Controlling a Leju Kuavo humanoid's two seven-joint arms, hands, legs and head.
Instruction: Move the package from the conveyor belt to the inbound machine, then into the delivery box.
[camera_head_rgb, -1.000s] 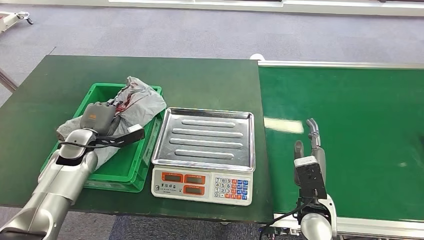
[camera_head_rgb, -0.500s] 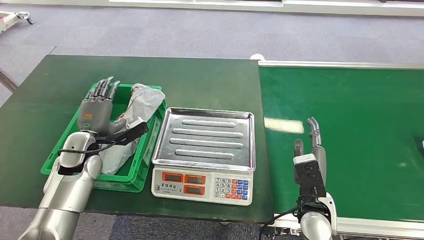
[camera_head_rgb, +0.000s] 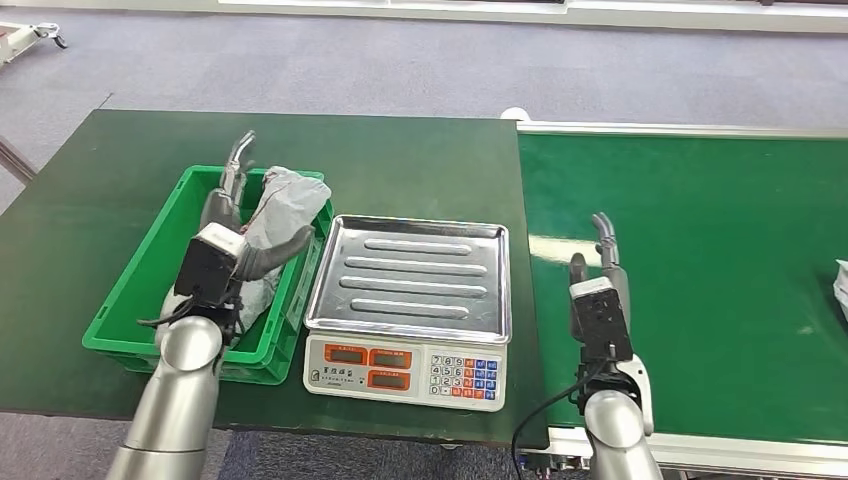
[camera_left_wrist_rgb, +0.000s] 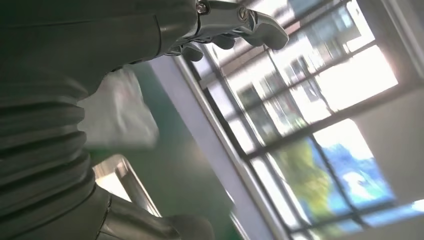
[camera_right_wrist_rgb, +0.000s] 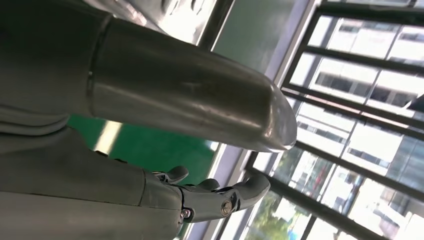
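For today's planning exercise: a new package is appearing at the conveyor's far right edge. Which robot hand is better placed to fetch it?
The right robot hand: it is open over the conveyor belt, nearer the package. The left robot hand is over the green box.

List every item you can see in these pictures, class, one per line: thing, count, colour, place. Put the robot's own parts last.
Package: one, grey, lying in the green crate, leaning on its right wall.
Crate: one, green, on the dark green table left of the scale.
Scale: one, silver tray over a white keypad base, at the table's front.
Table: one, dark green, left half of the scene.
Conveyor belt: one, bright green, right of the table.
Second package: one, pale, at the belt's far right edge, mostly cut off.
Left hand: one, grey, raised over the crate, holding nothing.
Right hand: one, grey, above the belt's left edge, holding nothing.
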